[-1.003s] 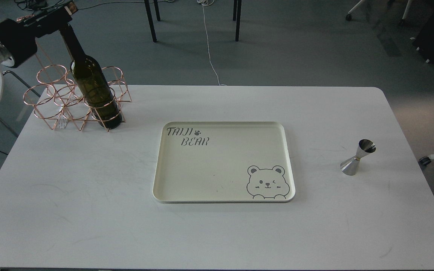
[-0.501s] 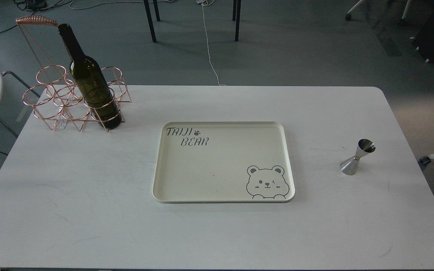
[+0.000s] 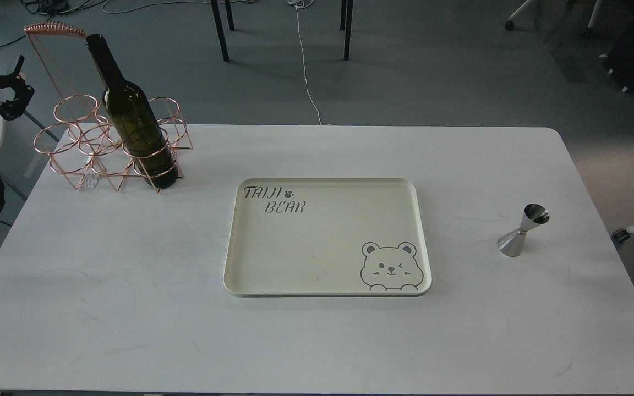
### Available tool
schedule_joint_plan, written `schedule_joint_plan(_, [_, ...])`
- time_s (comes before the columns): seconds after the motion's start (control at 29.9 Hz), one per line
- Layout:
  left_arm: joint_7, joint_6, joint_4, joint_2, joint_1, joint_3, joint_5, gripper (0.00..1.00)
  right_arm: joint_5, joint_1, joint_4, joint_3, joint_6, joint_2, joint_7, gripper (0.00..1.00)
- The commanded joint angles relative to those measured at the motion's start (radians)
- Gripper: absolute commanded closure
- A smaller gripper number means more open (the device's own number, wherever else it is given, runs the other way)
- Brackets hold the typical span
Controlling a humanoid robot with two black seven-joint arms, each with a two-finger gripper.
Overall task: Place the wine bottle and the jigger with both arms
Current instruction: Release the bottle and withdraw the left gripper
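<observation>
At far left, the left gripper (image 3: 17, 91) is hovering off the table (image 3: 130, 286), jaws apart and holding nothing. Bottle (image 3: 132, 118) is standing in the copper rack (image 3: 91, 143); jigger (image 3: 522, 230) is standing right of the tray (image 3: 325, 184). Right gripper's jaws cannot be told.

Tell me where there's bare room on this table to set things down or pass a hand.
The tray holds nothing. Bare table runs along the whole near edge, left of the tray below the rack, and between tray and jigger. The far-left corner is crowded: the bottle stands inside the rack's rings.
</observation>
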Motion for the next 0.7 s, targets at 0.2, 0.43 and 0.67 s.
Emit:
schedule_joint_plan(0.2, [0.047, -0.029, 0.104, -0.119, 0.077, -0.187, -0.013, 0.02, 0.011, -0.002, -0.140, 0.060, 0.070, 0.132, -0.061, 0.01])
schedule_joint_plan(0.43, [0.059, -0.029, 0.153, -0.161, 0.076, -0.192, -0.003, 0.02, 0.010, -0.002, -0.166, 0.054, 0.070, 0.150, -0.058, 0.01])
schedule_joint_plan(0.67, [0.064, -0.029, 0.153, -0.162, 0.068, -0.181, 0.003, 0.02, 0.002, 0.006, -0.159, 0.040, 0.076, 0.146, -0.059, 0.01])
